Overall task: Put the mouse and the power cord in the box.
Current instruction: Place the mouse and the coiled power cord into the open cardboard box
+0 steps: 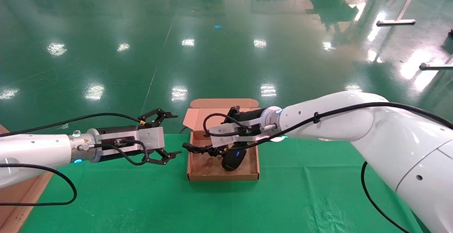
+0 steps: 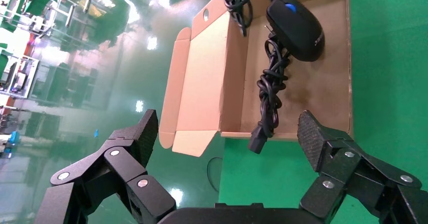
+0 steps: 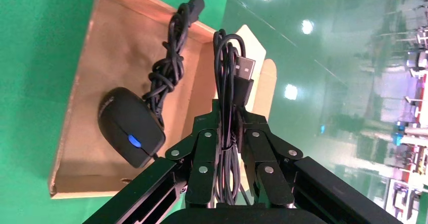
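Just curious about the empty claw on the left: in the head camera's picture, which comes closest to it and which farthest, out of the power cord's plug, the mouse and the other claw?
From the left tool:
1. Power cord's plug, poking over the box's near wall.
2. Right tool, hidden under its wrist; roughly level with the mouse, too close to call.
3. Mouse, inside the box.

The left white robot arm reaches in from the left edge, held level. Its black claw [image 1: 169,134] points right with both fingers spread wide apart and nothing between them. The right white robot arm comes in from the near right, bends at a bulky elbow and stretches left. Its black claw [image 3: 230,133] has its fingers pressed together, pinching a looped bundle of thin black cable [image 3: 226,77].
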Tool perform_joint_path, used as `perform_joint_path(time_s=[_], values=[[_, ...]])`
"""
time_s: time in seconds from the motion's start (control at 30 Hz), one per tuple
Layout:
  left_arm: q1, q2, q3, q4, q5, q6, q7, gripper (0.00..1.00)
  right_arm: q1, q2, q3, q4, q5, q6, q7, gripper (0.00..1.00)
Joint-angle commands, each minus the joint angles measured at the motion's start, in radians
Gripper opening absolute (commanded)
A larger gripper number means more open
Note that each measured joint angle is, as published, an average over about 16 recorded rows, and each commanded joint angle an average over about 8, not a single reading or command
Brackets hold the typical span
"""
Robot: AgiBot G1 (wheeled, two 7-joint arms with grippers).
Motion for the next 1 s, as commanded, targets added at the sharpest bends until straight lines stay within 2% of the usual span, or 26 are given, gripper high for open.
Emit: perform_joint_path(time_s=[0.03, 0.57, 0.77, 1.0], values=[[-0.001, 0.000, -0.001, 0.002, -0.001, 0.001, 0.001, 1.00, -0.002, 0.000, -0.003, 0.001, 0.002, 0.003, 0.001, 1.00], [0.010, -0.005, -0.008, -0.024, -0.001, -0.005, -0.024, 1.00, 0.003, 0.014, 0.021, 0.007, 0.002, -0.020, -0.002, 1.00], [0.052, -0.045, -0.058, -0.111, -0.024, 0.036, -0.118, 1.00, -0.040, 0.055, 0.083, 0.041, 0.057, -0.071, 0.029, 1.00], [0.111, -0.101, -0.129, -0.234, -0.057, 0.093, -0.251, 1.00, -0.117, 0.145, 0.189, 0.121, 0.158, -0.161, 0.082, 1.00]])
